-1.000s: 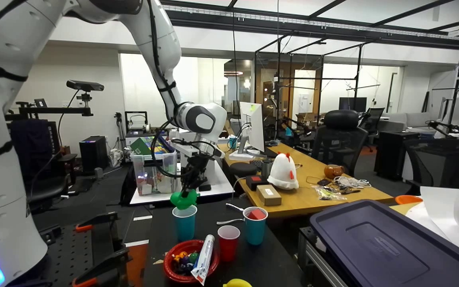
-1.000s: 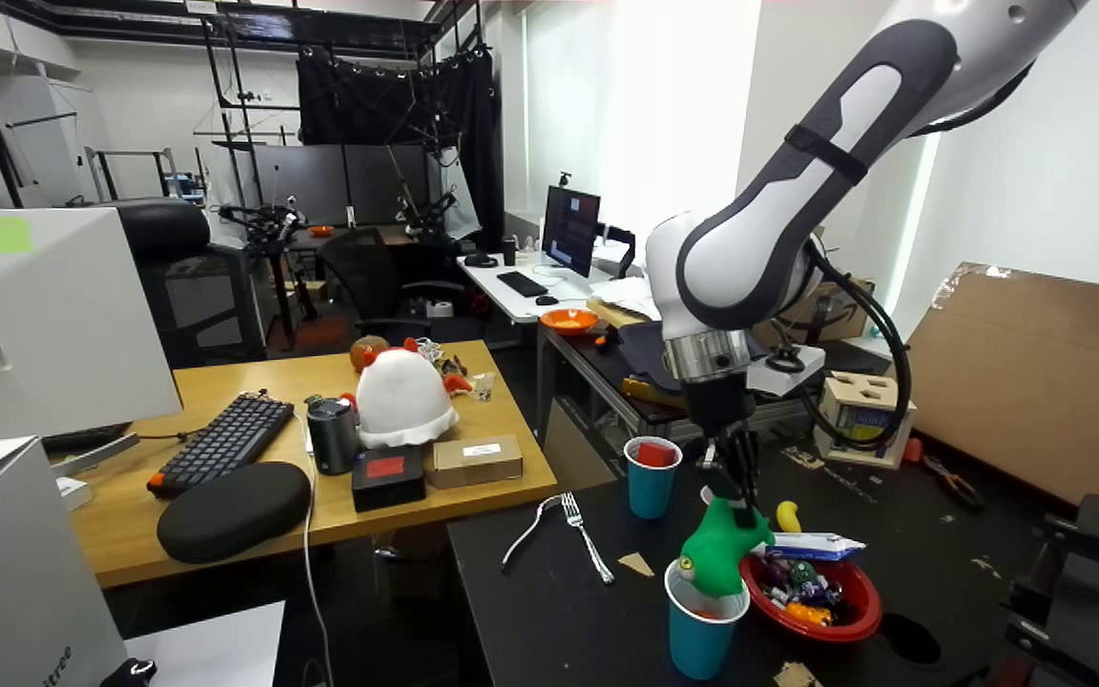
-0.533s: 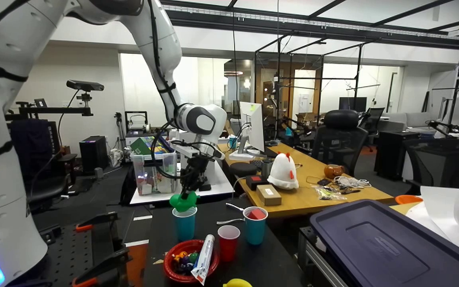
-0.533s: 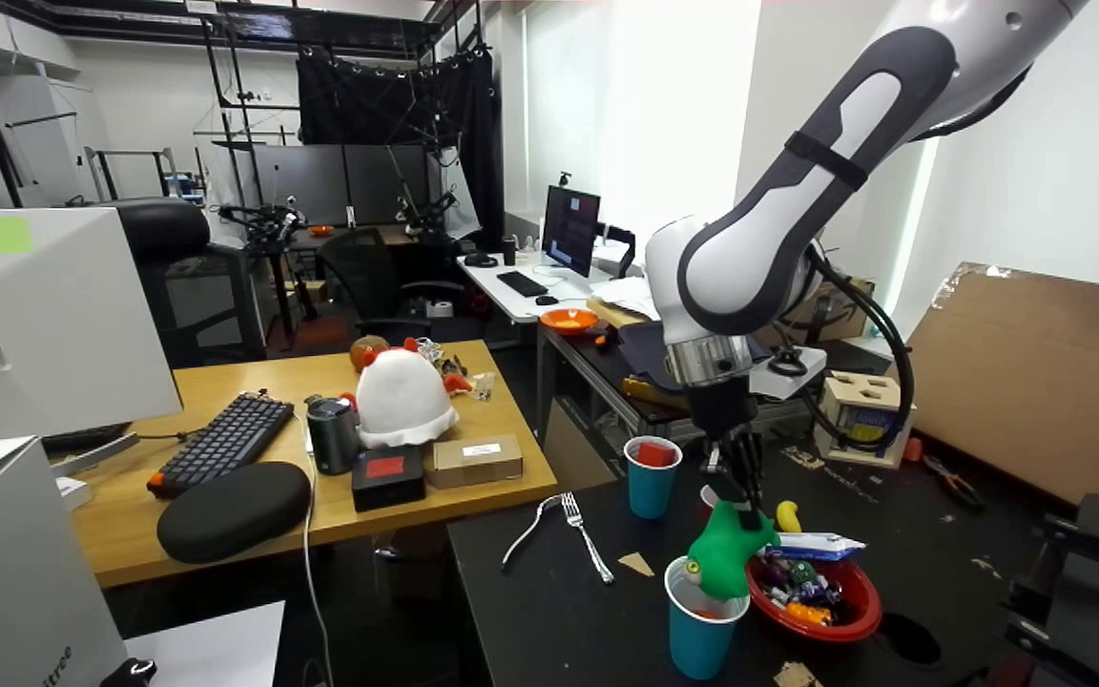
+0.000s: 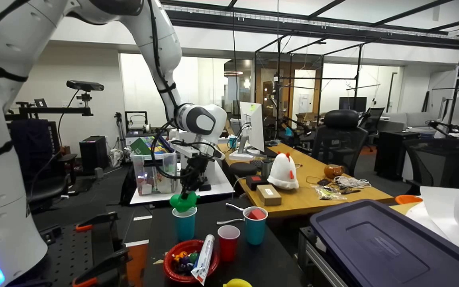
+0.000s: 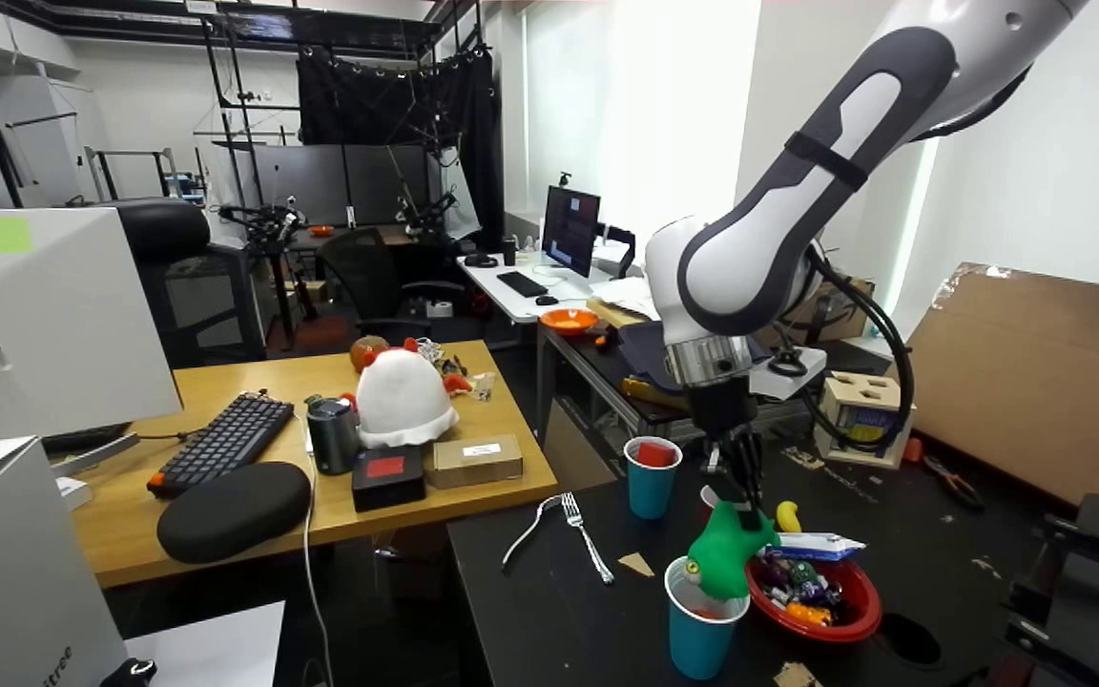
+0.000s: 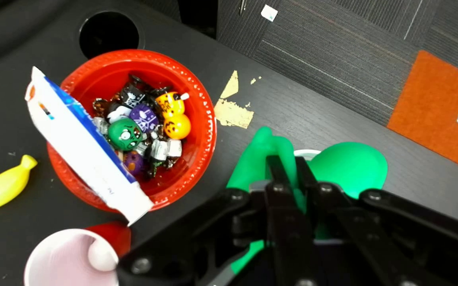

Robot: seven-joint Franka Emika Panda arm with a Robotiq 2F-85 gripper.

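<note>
My gripper is shut on a soft green toy, pinching a fold of it between both fingertips. The toy, with an eye on its head, bulges out on either side of the fingers. In both exterior views the green toy hangs at the mouth of a teal cup, its lower end overlapping the opening. Whether it touches the rim I cannot tell. Something orange-red shows inside that cup. Only a sliver of the cup's white rim shows in the wrist view, the rest hidden by the toy.
Beside the teal cup is a red bowl of wrapped candies, a white-and-blue tube lying across it. Nearby stand a red cup and another teal cup holding a red block. A yellow banana and a fork lie on the black table.
Between a second and half a second ago the gripper and green toy shifted slightly, a little right and down in an exterior view. Since then nothing visibly moves.
</note>
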